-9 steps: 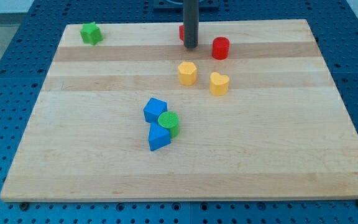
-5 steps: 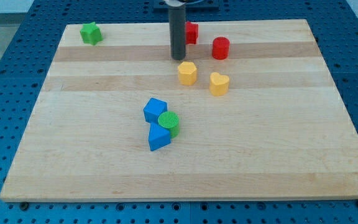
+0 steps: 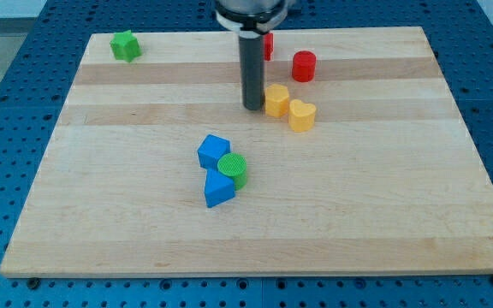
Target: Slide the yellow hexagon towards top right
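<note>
The yellow hexagon (image 3: 276,100) lies on the wooden board (image 3: 144,214), right of centre in the upper half. My tip (image 3: 253,106) stands against the hexagon's left side. A yellow heart-shaped block (image 3: 302,115) sits just right of and slightly below the hexagon, touching or nearly touching it. The rod runs up to the view's top.
A red cylinder (image 3: 304,65) stands above and right of the hexagon. A red block (image 3: 267,44) is partly hidden behind the rod. A green block (image 3: 126,45) sits at the top left. Two blue blocks (image 3: 214,151) (image 3: 218,189) and a green cylinder (image 3: 233,168) cluster near the centre.
My tip moved down the view to the hexagon's left side. The yellow hexagon shifted right, closing the gap to the yellow heart block.
</note>
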Controlling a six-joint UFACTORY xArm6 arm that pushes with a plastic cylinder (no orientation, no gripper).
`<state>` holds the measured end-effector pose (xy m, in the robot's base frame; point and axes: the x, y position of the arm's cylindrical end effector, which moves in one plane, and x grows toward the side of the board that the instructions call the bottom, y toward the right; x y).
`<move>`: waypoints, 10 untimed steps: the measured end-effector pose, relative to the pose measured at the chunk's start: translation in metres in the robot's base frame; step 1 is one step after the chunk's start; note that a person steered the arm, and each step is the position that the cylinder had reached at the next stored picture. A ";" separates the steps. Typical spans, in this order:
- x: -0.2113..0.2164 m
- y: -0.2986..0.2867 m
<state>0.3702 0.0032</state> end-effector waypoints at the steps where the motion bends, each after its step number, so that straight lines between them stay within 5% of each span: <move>1: 0.000 0.030; 5: 0.008 0.135; 10: -0.018 0.167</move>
<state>0.3527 0.1701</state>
